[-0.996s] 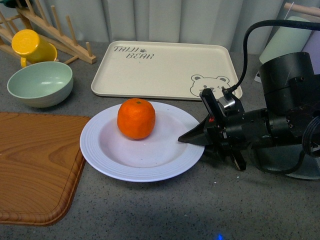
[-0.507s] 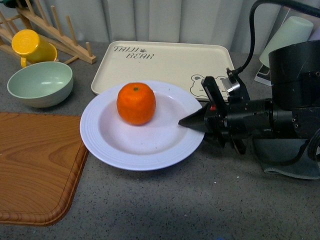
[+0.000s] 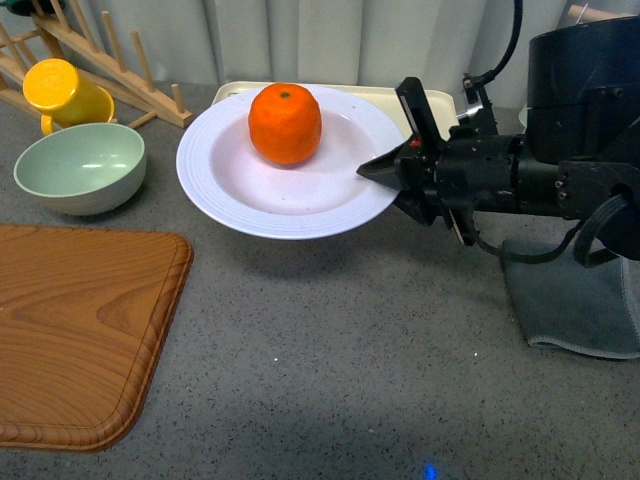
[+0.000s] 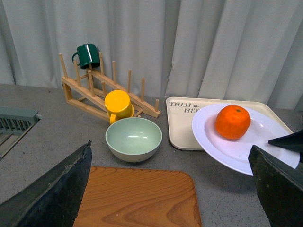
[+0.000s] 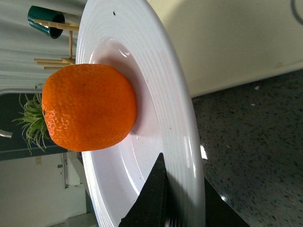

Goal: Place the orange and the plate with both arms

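Observation:
The white plate hangs in the air above the grey counter, in front of the beige tray. The orange rests in its well. My right gripper is shut on the plate's right rim, one finger above and one below. In the right wrist view the plate's ridged rim runs between the black fingers, with the orange beyond. My left gripper stands open and empty short of the wooden board, and its view shows the plate and the orange at the right.
A pale green bowl and a yellow cup on a wooden rack stand at the back left. The wooden cutting board lies at the front left. A beige bear tray sits behind the plate. A grey cloth lies at the right.
The right gripper has lifted the plate with the orange off the counter and carried it upward and towards the back, over the tray's front edge.

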